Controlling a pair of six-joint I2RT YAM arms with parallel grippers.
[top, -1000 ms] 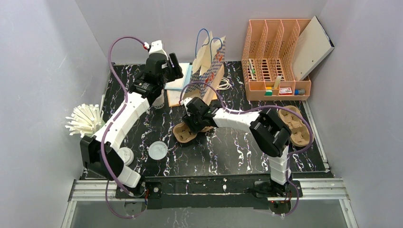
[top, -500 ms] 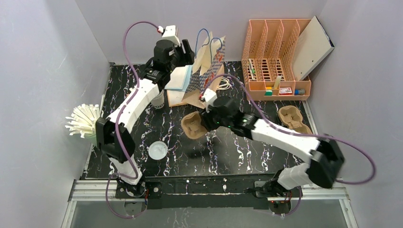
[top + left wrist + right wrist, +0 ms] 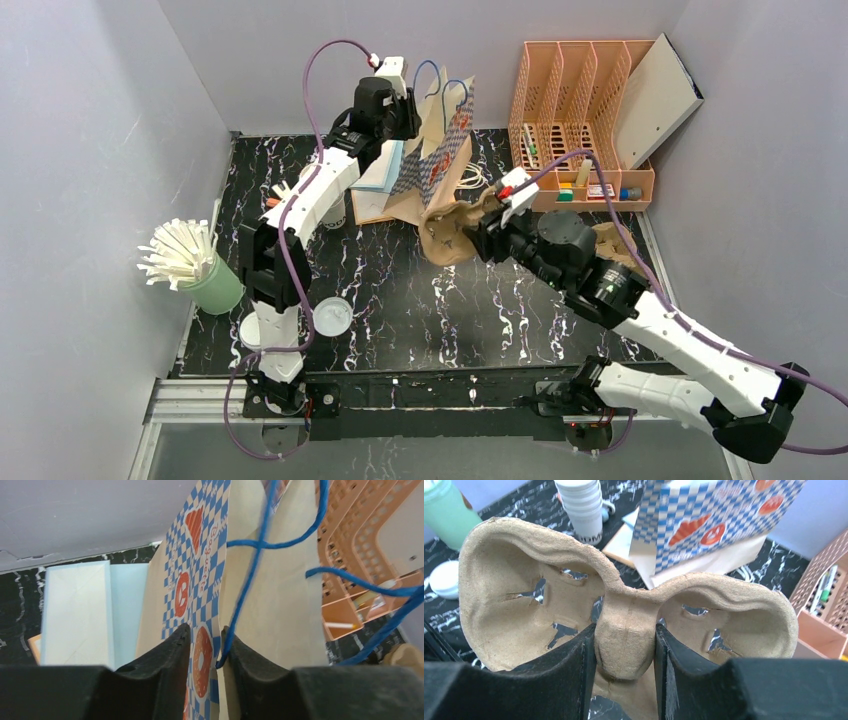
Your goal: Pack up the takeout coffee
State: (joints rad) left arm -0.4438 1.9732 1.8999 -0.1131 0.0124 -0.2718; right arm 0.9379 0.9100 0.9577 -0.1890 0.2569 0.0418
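Observation:
The takeout coffee is out of view in every frame. A kraft paper bag (image 3: 440, 150) with blue checks and blue cord handles stands upright at the back middle. My left gripper (image 3: 405, 115) is at its rim, and the printed wall (image 3: 200, 555) stands between its closing jaws (image 3: 206, 630). A brown moulded two-cup carrier (image 3: 448, 235) hangs tilted in the air just in front of the bag's base. My right gripper (image 3: 478, 228) is shut on the carrier's middle ridge (image 3: 625, 630), with both empty wells (image 3: 524, 605) facing the wrist camera.
A light green holder of white straws (image 3: 205, 280) stands at the left. Stacked cream cups (image 3: 584, 510) stand left of the bag, beside pale blue packets (image 3: 75, 610). White lids (image 3: 332, 317) lie near the front left. An orange file organizer (image 3: 580, 110) fills the back right.
The right arm lifted the carrier off the table and swung it back toward the bag. The left arm reached up to the bag's rim and its jaws narrowed on the wall.

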